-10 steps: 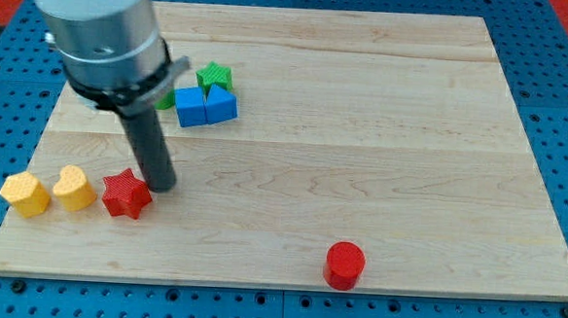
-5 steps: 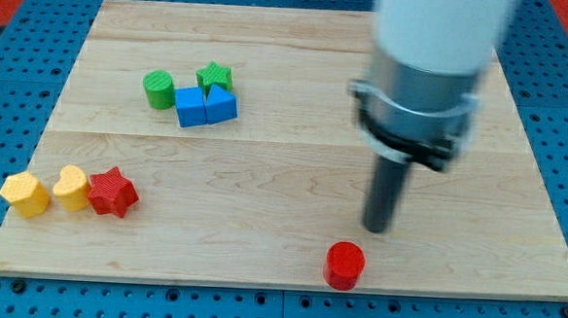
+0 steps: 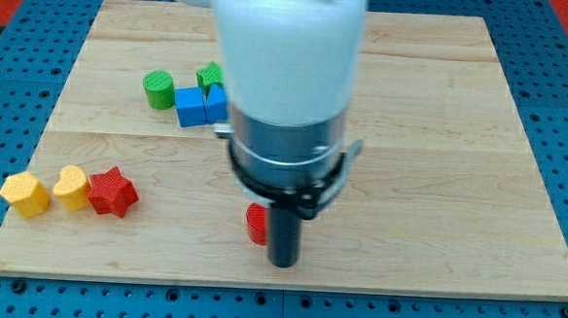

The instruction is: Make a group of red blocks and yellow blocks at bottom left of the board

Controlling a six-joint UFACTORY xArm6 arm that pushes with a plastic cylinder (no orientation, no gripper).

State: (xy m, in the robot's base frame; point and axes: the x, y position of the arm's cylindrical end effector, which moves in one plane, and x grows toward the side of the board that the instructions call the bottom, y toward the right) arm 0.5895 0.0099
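Sitting near the board's bottom edge, left of centre, the red cylinder shows only as a sliver just beside the left of my tip, contact hidden by the rod; it looks light, rigid and smooth, likely to slide easily yet roll off a glancing push, so the rod, which has no jaws to open or close, should press its right side squarely. Well to the left wait the red star, yellow heart and another yellow block; green and blue blocks cluster higher up.
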